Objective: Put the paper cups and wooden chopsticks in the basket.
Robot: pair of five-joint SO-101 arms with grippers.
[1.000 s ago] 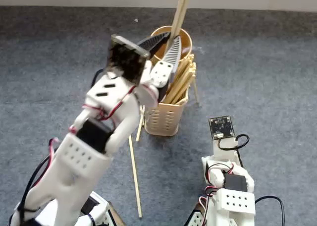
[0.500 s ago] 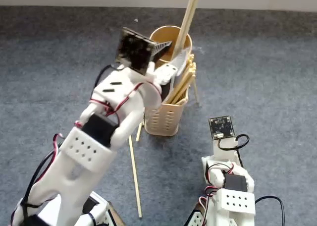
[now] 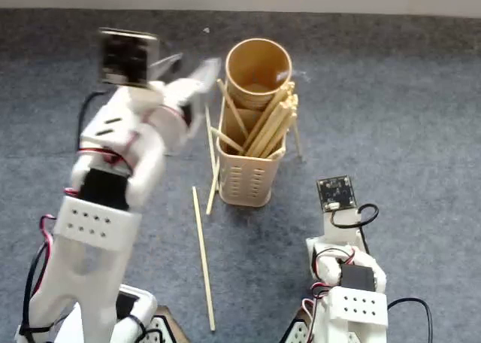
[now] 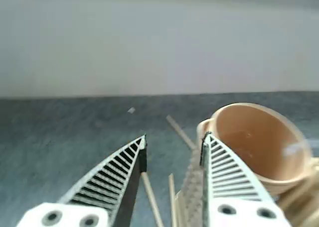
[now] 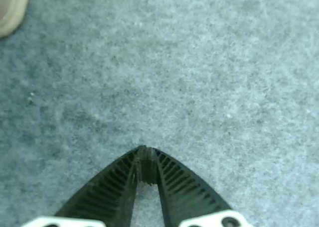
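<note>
1. Grey carpet covers the table, and a pale wall rises behind its far edge
2. A beige slotted basket stands upright near the middle of the carpet
3. A cup sits mouth up in the far end of the basket, its rim well above the basket's
4. A bundle of chopsticks stands slanted in the basket, leaning on the cup's near side, with a few tips fanning out to the left
5. A loose stick lies flat on the carpet on the near left of the basket, its far end near the basket's foot
6. Two leaning sticks rest slanted against the basket's left side, outside it
7. A thin stick shows just beside the basket's right side; whether it touches the basket cannot be told
8. The left arm rises from the near left corner; the left gripper hangs above the carpet just left of the cup, its jaws apart with nothing between them
9. The right arm sits folded at the near edge, right of the basket; the right gripper points down at bare carpet, its jaws together and holding nothing
</note>
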